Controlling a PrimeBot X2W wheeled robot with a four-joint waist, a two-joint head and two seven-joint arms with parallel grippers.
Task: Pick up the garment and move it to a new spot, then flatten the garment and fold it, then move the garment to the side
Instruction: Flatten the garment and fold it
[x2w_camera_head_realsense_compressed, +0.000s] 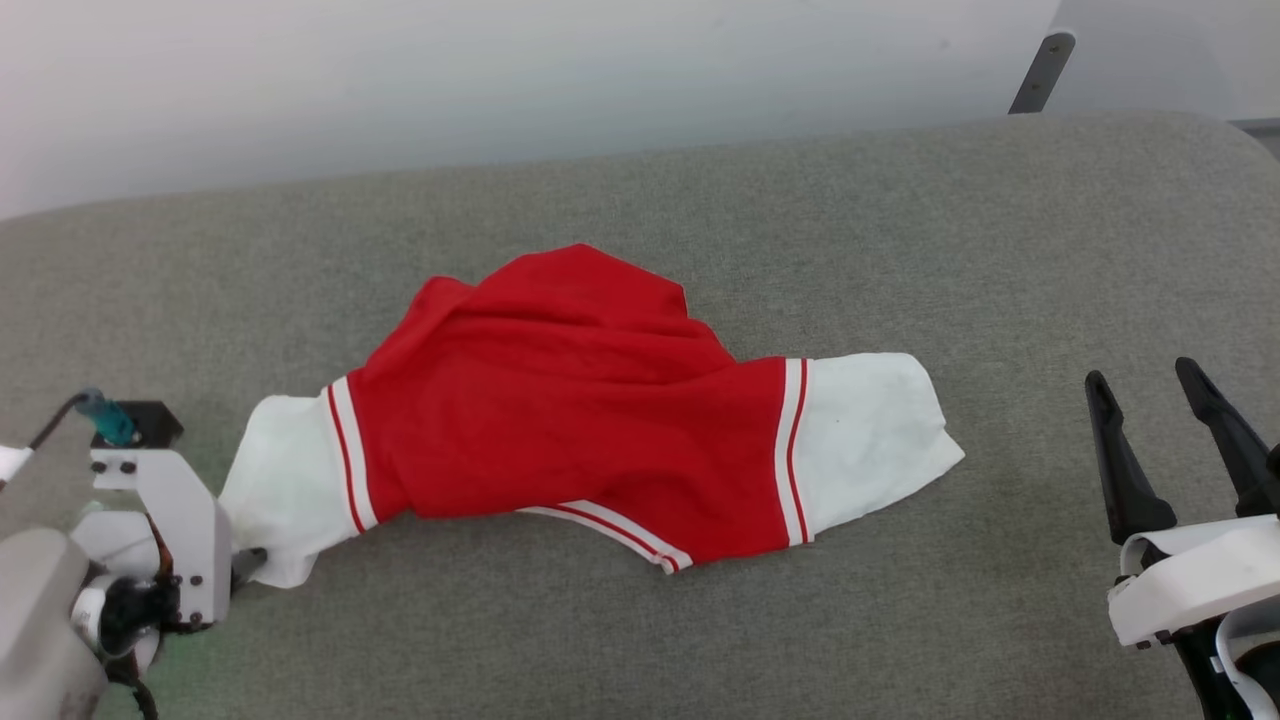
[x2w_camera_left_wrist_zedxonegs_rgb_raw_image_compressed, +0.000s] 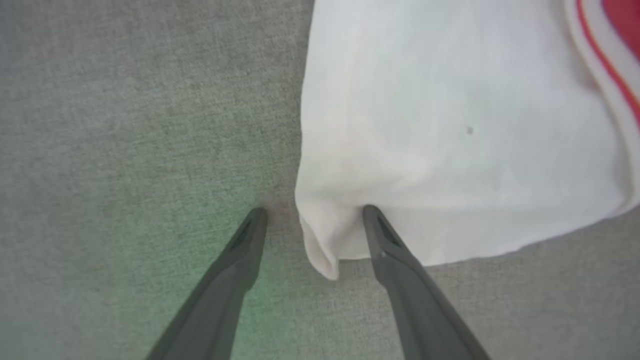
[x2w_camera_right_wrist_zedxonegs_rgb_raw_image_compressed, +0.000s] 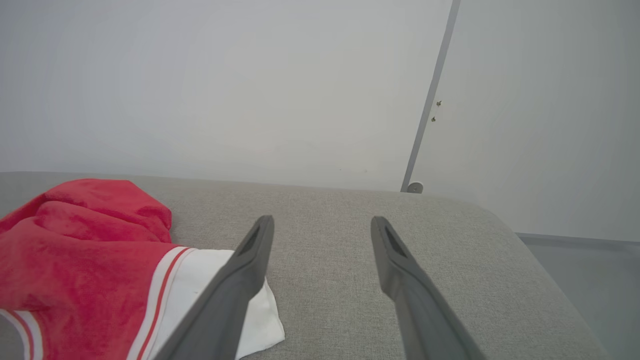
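A crumpled red jersey shirt with white sleeves and red-white striped trim (x2w_camera_head_realsense_compressed: 580, 420) lies in the middle of a grey fabric-covered surface (x2w_camera_head_realsense_compressed: 900, 220). The left gripper (x2w_camera_left_wrist_zedxonegs_rgb_raw_image_compressed: 312, 215) is spread wide around the corner of one white sleeve: one finger on the cloth, the other on bare fabric. The right gripper (x2w_camera_head_realsense_compressed: 1142, 375), also spread, holds nothing and sits well apart from the other sleeve.

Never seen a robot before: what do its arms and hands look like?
The left gripper and right gripper each have two long, dark, tapering fingers. A white shell sits behind the right; the left arm has a white screwed bracket, a teal plug on a dark cable, and a grey forearm.
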